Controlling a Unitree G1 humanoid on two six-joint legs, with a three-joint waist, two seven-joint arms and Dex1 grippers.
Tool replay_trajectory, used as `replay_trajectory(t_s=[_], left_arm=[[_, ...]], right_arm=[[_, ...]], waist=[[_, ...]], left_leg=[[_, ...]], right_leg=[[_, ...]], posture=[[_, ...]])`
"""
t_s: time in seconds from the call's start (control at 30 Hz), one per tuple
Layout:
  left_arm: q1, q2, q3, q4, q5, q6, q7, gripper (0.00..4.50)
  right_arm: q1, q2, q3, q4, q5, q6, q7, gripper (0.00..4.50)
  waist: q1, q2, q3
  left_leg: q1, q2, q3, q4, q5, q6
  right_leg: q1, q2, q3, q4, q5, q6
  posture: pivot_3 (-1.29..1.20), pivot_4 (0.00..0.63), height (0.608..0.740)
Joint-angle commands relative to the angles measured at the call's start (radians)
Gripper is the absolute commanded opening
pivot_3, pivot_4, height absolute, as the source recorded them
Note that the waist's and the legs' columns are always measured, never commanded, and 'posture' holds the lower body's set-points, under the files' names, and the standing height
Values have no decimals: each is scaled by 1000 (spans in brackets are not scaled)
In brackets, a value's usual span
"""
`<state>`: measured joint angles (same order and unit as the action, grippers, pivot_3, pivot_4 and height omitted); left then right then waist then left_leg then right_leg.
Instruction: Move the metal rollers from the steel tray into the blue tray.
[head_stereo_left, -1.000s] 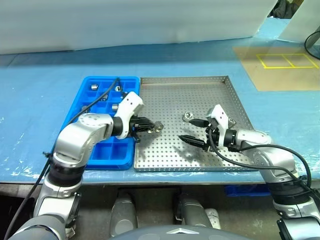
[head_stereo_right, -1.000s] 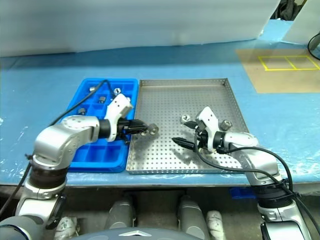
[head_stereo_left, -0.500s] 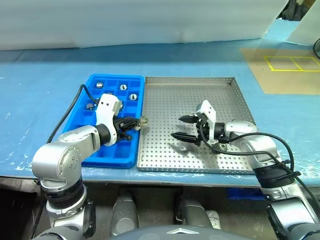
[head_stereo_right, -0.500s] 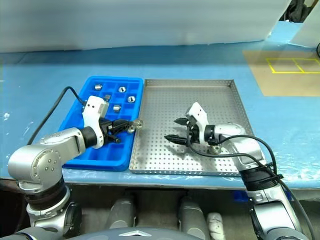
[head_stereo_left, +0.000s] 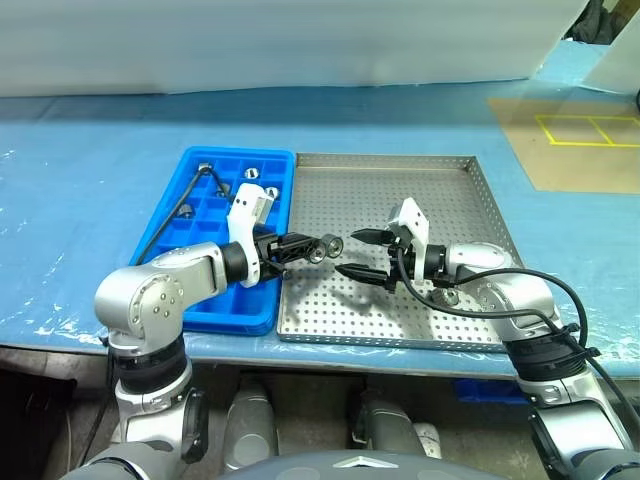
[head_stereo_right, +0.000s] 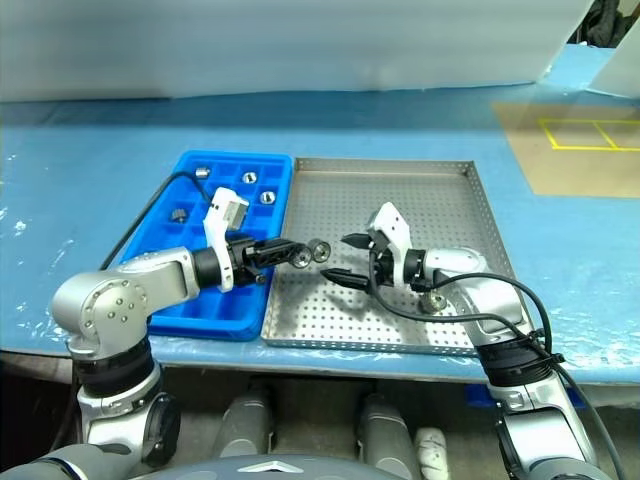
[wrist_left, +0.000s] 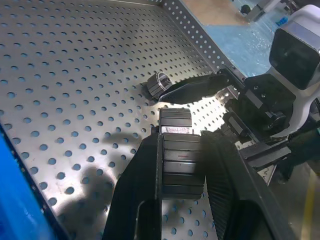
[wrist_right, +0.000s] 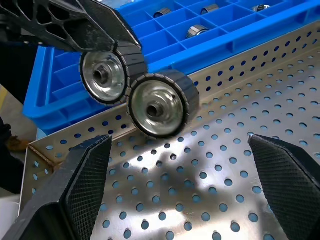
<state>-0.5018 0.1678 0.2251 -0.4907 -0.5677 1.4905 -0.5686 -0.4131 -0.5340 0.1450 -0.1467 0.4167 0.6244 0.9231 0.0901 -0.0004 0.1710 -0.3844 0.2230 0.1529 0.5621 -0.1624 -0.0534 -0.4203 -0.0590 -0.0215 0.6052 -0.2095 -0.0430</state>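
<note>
**Two rollers held between the trays, right gripper waiting open**

The bright blue rectangular plastic tray (head_stereo_left: 200, 300) with its grid of square compartments lies on the steel tray's left side, rims touching. Several small shiny silver metal rollers (head_stereo_right: 249, 177) sit in the blue tray's far compartments, one to a cell, each a short cylinder with a hole through the middle.

The left gripper (head_stereo_left: 300, 246) reaches from over the blue tray, nearly level, its black fingers (wrist_left: 145, 180) clamped tight on a pair of rollers (head_stereo_left: 323, 248) stuck side by side. In the right wrist view the pair shows polished round faces with a dark central hole and darker ribbed bands around the outside. It hangs above the steel tray's left part, just inside the rim shared with the blue tray, clear of the floor.

The large square shallow steel tray (head_stereo_left: 440, 180) has a perforated dotted floor and a low raised rim. One more roller (wrist_left: 156, 84) rests on that floor near the tray's middle, and another roller (head_stereo_right: 434, 299) lies beside the right forearm.

The right gripper (head_stereo_left: 362, 254) points leftward across the steel tray toward the held pair, its two black fingers (wrist_right: 85, 185) spread wide with nothing between them, the tips just short of the rollers.

Half a second ago the left gripper held its load over the blue tray's right edge; now it is over the steel tray, closer to the right gripper. The right gripper's fingers are spread as before.
</note>
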Motion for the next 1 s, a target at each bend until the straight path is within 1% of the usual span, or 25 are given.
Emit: replay_trajectory(t_s=[0.03, 0.2, 0.33, 0.43, 0.53, 0.67, 0.7, 1.0], left_arm=[[-33, 30, -22, 29, -60, -49, -44, 812], [-37, 96, -74, 78, -97, -89, -83, 812], [-43, 115, -92, 99, -127, -110, -97, 812], [-46, 122, -98, 111, -146, -120, -95, 812], [-43, 131, -109, 112, -165, -124, -96, 812], [-41, 136, -111, 111, -182, -127, -89, 812], [-41, 138, -111, 110, -187, -126, -88, 812], [-31, 160, -118, 116, -200, -145, -86, 812]], right_arm=[[13, -6, -35, -65, 24, 5, -13, 4500], [32, -16, -53, -97, 51, 37, -15, 4500], [37, -25, -60, -111, 69, 58, -12, 4500], [31, -25, -63, -109, 77, 64, -12, 3910], [26, -23, -61, -107, 90, 69, -8, 2925], [23, -24, -53, -102, 101, 73, 2, 1455], [22, -23, -51, -101, 102, 73, 4, 1217], [16, -23, -39, -91, 97, 71, 6, 1211]], waist=[[-6, 0, 0], [-22, 0, 0], [-23, 0, 0], [-24, 0, 0], [-25, 0, 0], [-24, 0, 0], [-24, 0, 0], [-24, 0, 0]], left_leg=[[0, 0, 0, 0, 0, 0], [-1, 0, 0, -1, 1, -1], [0, 0, 0, 0, 1, -1], [0, 0, 0, 0, 1, -1], [0, 0, 0, 0, 1, -1], [0, 0, 0, -1, 2, -3], [0, 0, 0, 0, 2, -3], [0, 0, 0, -1, 2, -3]], right_leg=[[0, 0, 0, 0, 0, 0], [0, 0, 0, -1, 0, 0], [0, 0, 0, 0, 0, 0], [0, 0, 0, 0, 0, 0], [0, 0, 0, 0, 0, 0], [0, 0, 0, 0, 0, 0], [0, 0, 0, 0, 0, 0], [0, 0, 0, 0, 0, 0]], posture=[[-70, 150, 740], [-92, 150, 740], [-120, 150, 740], [-120, 150, 740], [-120, 150, 740], [-107, 150, 740], [-107, 150, 740], [-95, 150, 740]])
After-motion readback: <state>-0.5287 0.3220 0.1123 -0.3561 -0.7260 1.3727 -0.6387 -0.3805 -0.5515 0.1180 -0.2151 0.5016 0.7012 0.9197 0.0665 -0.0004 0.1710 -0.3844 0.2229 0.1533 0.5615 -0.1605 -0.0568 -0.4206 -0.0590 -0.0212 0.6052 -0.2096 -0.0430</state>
